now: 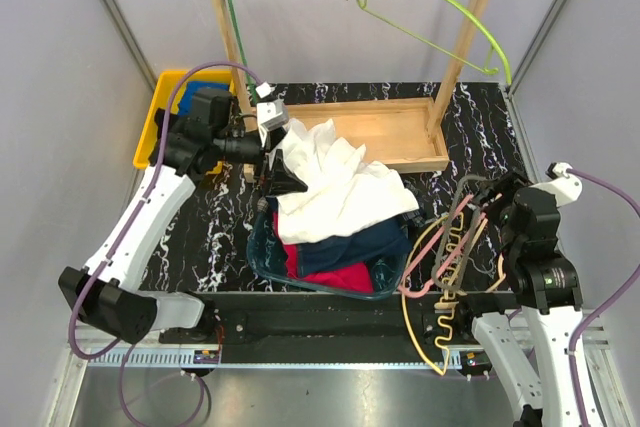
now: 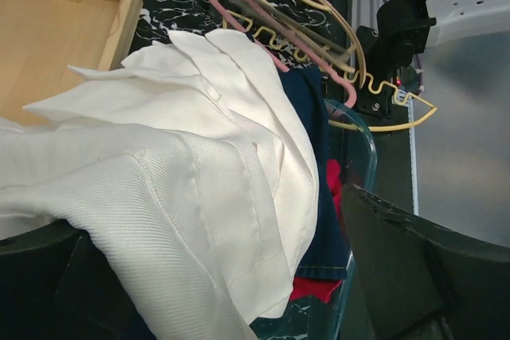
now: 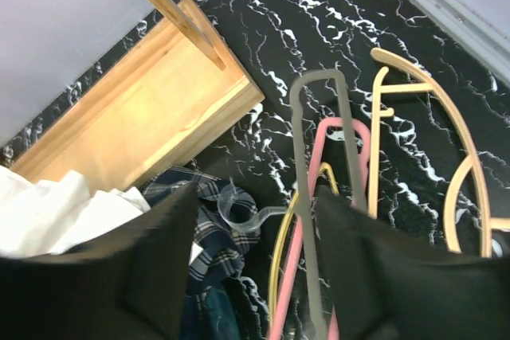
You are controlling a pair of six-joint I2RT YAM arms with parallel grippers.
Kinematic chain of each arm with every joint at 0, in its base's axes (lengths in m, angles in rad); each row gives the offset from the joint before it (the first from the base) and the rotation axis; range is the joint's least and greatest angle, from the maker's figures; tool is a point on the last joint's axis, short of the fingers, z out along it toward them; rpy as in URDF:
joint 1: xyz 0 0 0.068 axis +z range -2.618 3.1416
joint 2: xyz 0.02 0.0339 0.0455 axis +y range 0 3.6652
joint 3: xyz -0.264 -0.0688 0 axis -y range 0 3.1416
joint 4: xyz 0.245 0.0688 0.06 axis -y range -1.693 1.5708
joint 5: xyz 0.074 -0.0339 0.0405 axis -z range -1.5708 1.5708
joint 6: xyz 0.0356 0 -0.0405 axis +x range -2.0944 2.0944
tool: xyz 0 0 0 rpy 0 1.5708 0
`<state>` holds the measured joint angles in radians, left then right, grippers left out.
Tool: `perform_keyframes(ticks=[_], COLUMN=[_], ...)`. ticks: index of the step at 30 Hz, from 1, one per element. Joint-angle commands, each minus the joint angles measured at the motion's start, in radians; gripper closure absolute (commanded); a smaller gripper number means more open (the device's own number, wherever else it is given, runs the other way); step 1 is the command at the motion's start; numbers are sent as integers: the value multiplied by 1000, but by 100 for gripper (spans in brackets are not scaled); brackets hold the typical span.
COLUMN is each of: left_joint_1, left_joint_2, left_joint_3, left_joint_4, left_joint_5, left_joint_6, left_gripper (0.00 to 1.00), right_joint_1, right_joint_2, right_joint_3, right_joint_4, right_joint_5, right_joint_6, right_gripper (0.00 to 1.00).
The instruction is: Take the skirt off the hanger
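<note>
The white skirt blankets the clear basket (image 1: 256, 247), half-burying other clothes (image 1: 365, 239); tangled hangers (image 1: 455, 247) crowd its right flank, the wooden rack (image 1: 385, 137) walls the rear, and bare tabletop (image 1: 215, 235) lies open at left.

What you are not getting to see around the basket (image 1: 258, 247)

The white skirt (image 1: 335, 182) is covering most of the navy garment under it, so you are seeing only a navy strip. The hanger (image 2: 239, 25) is lying tangled in the pile of hangers (image 1: 455, 247). The grey hanger (image 3: 319, 165) is crossing over it, its hook is getting lost among the others, and you are not able to tell whether it is touching the skirt's edge. In the wrist views the fingers of the left gripper (image 2: 211, 220) and the right gripper (image 3: 255, 197) are showing as dark blurs running off the bottom edge. One right finger is blocking part of the plaid shirt (image 3: 209, 232).
</note>
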<state>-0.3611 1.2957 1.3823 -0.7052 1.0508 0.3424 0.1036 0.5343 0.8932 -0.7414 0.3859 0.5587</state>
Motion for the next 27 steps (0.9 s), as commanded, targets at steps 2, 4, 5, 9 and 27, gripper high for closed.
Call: perform_keyframes(ticks=[2,4,5,9,27], left_joint_1=[-6,-6,-6,-6,342], left_joint_2=[-32,-29,-32,-39,-139], left_joint_3=[164,213,256,377,586], left_joint_4=[-39,-60,-66,-68,-34], left_joint_5=[-64,-69,-68,-87,-416], left_joint_6=[47,44,50,52,-278], left_gripper=[1,1,1,1,1], right_joint_1=[-2,-4,-2,-2,18], right_joint_2=[21,29,33,81,570], right_joint_3=[36,74,90,182,923], right_joint_4=[43,25,20,52,66], right_joint_5=[36,30,21,-50,-670], right_joint_6=[9,12,7,-26,-54], right_gripper=[11,0,0,0,0])
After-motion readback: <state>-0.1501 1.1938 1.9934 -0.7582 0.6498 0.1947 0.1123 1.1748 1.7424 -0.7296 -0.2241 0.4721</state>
